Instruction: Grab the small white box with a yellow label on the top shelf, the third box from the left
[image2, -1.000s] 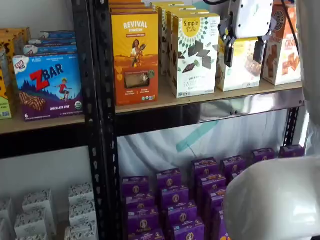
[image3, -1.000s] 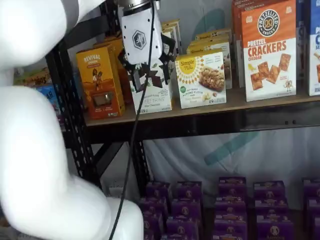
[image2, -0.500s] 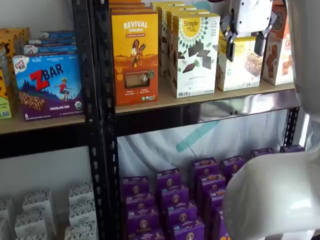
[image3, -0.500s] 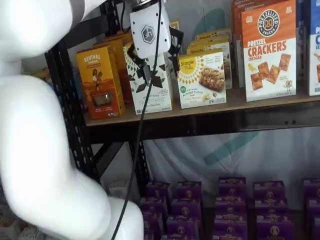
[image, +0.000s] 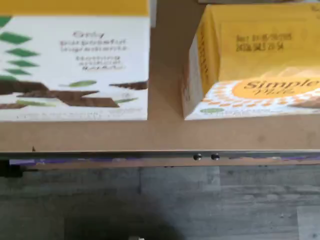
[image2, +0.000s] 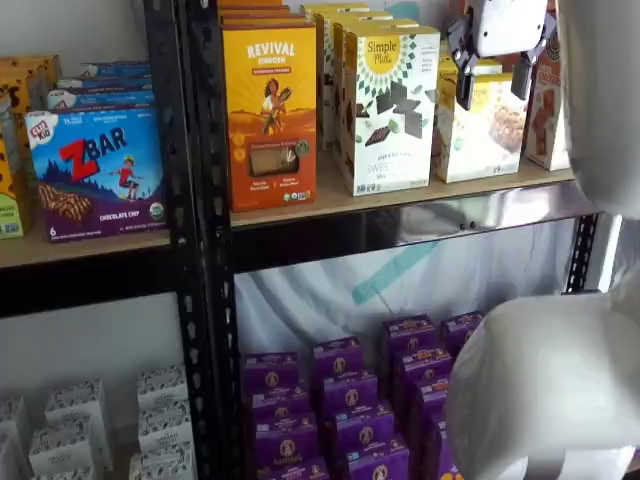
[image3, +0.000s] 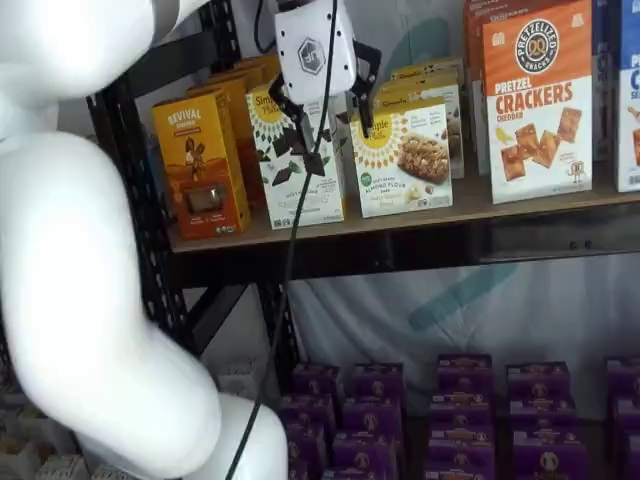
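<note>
The small white box (image3: 405, 160) with a yellow top and sunburst label stands on the top shelf (image3: 470, 203); it also shows in a shelf view (image2: 492, 135) and in the wrist view (image: 255, 55). My gripper (image3: 332, 118) hangs in front of the shelf, between the taller white box (image3: 300, 165) and the small white box, level with their upper parts. In a shelf view (image2: 492, 85) its two black fingers stand apart in front of the small box's upper part. It is open and holds nothing. The shelf board (image: 165, 135) and its silver rail show in the wrist view.
An orange Revival box (image2: 270, 115) stands left of the taller white box (image2: 390, 110). A pretzel crackers box (image3: 538, 100) stands right of the small box. Purple boxes (image2: 350, 400) fill the lower shelf. My white arm (image3: 90, 250) covers much of the left side.
My gripper has moved up and to the right, from in front of the taller white box towards the small white box. Its fingers stay apart.
</note>
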